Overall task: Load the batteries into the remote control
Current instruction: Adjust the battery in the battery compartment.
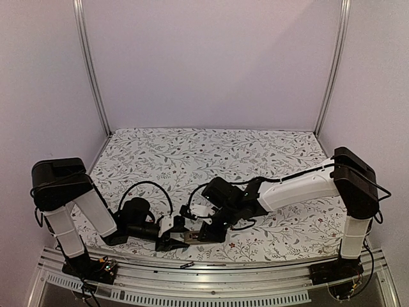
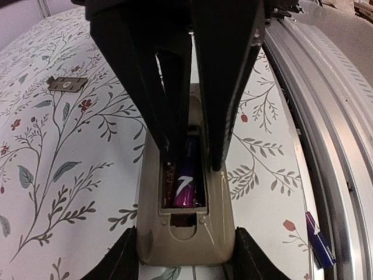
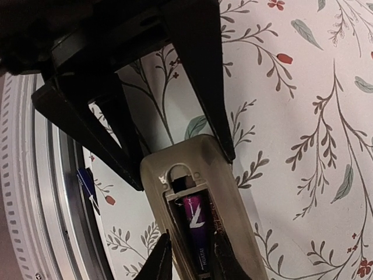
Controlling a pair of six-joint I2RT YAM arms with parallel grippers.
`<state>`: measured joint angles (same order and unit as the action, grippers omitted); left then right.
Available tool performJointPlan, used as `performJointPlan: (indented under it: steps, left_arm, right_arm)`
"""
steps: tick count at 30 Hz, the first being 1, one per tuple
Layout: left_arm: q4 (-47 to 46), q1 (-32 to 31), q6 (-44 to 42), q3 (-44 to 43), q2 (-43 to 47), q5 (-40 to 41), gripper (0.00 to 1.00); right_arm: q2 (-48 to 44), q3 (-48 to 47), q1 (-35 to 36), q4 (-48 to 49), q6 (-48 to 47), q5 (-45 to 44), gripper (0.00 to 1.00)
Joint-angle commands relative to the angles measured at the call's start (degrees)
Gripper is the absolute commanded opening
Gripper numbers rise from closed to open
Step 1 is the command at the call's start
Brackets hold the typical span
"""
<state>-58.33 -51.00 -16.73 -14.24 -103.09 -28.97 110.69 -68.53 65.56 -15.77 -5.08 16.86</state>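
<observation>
Purple battery (image 2: pixel 187 175) half behind right fingers (image 2: pixel 166 87)

We see the left claw (image 1: pixel 179 238) and the right claw (image 1: pixel 203 231) meeting tip to tip, low over the flowered table (image 1: pixel 192 153). The remote (image 1: pixel 192 238) lies between them, mostly hidden by their dark fingers, so we cannot judge either grip from here. One small dark battery (image 1: pixel 186 264) lies apart on the metal rail (image 1: pixel 268 272), just in front of the claws, toward the arm bases.

Floral tablecloth (image 1: pixel 192 147), lilac walls (image 1: pixel 211 57) (alu frame (image 1: pixel 89 64))
</observation>
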Motion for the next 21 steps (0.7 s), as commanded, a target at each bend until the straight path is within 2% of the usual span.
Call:
performJointPlan:
  steps: [1, 5, 8, 18, 21]
  left_arm:
    - [-2.1, -0.7, -1.6, 0.4, 0.3, -0.1, 0.20]
    - [-2.2, -0.6, -3.3, 0.6, 0.3, -1.6, 0.24]
    - [-2.3, -0.7, -5.1, 0.5, 0.2, -2.8, 0.24]
    - [-2.9, -0.7, -6.3, 0.5, -0.1, -3.3, 0.22]
    - [-3.1, -0.6, -5.0, 0.3, -0.1, -2.1, 0.21]
  right_arm:
    - [3.2, -0.1, 0.3, -0.1, 0.2, 1.8, 0.23]
    - [4.1, -1.1, -0.2, -1.4, -0.1, 2.2, 0.27]
    - [4.3, -2.3, -0.5, -2.2, 0.6, 2.2, 0.37]
    - [7.7, -4.5, -0.5, -0.6, -1.3, 4.3, 0.38]
    - [8.9, -4.3, -0.5, 0.5, -2.1, 6.3, 0.35]
